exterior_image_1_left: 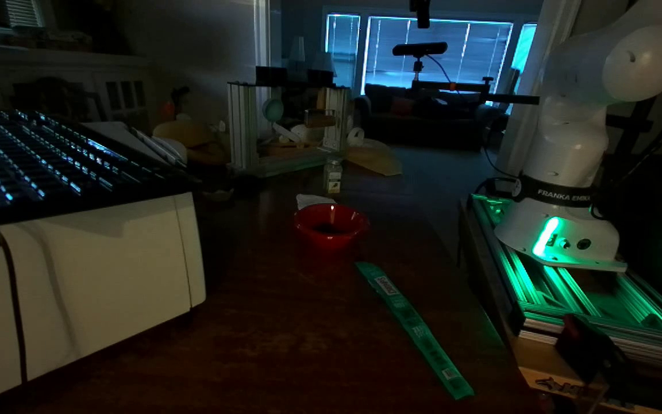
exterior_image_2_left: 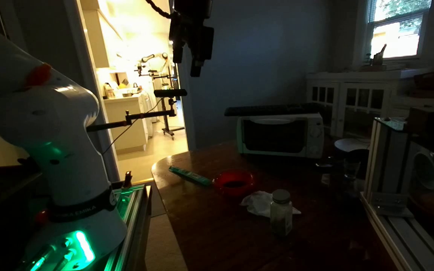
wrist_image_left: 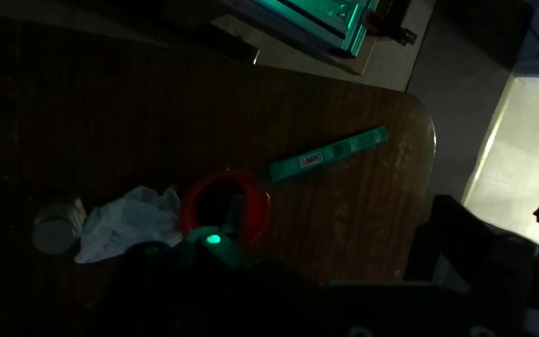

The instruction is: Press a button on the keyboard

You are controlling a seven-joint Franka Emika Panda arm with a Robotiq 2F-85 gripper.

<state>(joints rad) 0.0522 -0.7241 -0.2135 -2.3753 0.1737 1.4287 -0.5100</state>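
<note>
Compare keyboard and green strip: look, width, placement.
The keyboard is dark, its rows glinting; the strip is green and printed. The keyboard is far wider than the strip. The keyboard sits atop the toaster oven; the strip lies on the table. Neither touches the gripper.

Keyboard (exterior_image_1_left: pixel 61 158) partly outside an exterior view

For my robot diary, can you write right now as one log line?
keyboard: on toaster oven | pincer: open, raised, apart from keyboard | pressing: none

Near the keyboard (exterior_image_1_left: pixel 49 155), an exterior view faces blinds (exterior_image_1_left: pixel 466 57); opposite, an exterior view faces an oven (exterior_image_2_left: pixel 275 136); the wrist view looks down; all share the bowl (exterior_image_1_left: pixel 331 246).
</note>
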